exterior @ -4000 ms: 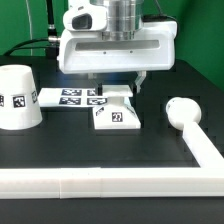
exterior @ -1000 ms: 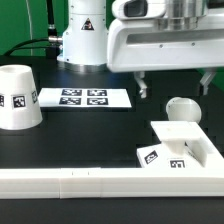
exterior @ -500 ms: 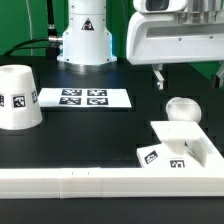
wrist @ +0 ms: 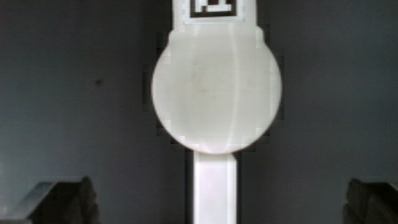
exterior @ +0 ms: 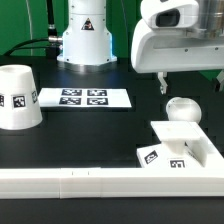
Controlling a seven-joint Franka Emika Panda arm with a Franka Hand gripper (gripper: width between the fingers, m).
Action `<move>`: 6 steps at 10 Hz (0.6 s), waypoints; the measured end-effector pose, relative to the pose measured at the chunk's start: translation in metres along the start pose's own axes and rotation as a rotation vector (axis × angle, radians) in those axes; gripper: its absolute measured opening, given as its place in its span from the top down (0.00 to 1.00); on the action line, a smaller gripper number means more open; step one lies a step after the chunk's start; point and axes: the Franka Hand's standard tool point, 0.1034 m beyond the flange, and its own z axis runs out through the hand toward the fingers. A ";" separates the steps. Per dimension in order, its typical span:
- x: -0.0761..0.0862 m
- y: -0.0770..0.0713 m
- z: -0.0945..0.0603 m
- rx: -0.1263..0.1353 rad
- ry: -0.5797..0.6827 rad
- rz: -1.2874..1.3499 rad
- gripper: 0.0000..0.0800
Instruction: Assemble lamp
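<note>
The lamp base (exterior: 172,140), a blocky white part with tags on its front, sits at the exterior view's right, tucked into the corner of the long white rail (exterior: 90,181). The bulb (exterior: 183,109) lies just behind the base, its round end showing. In the wrist view the bulb (wrist: 214,85) lies lengthwise right below the camera, a tag on its far end. The shade (exterior: 18,97) stands at the exterior view's left. My gripper (exterior: 191,83) hangs open and empty above the bulb, and its dark fingertips (wrist: 63,200) stand wide apart in the wrist view.
The marker board (exterior: 85,98) lies flat in the middle, behind the open black table top. The arm's white pedestal (exterior: 85,45) stands at the back. The rail runs along the front edge and turns up the right side (exterior: 212,150).
Four seconds ago the base was by the marker board under the gripper; now it rests in the rail corner. The open gripper has since risen and shifted right, over the bulb.
</note>
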 end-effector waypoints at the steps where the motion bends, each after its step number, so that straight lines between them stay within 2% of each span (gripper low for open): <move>1: -0.005 0.003 0.001 -0.009 -0.085 0.007 0.13; 4: -0.008 0.004 0.010 -0.022 -0.299 -0.004 0.13; 6: -0.012 0.003 0.016 -0.018 -0.419 -0.010 0.13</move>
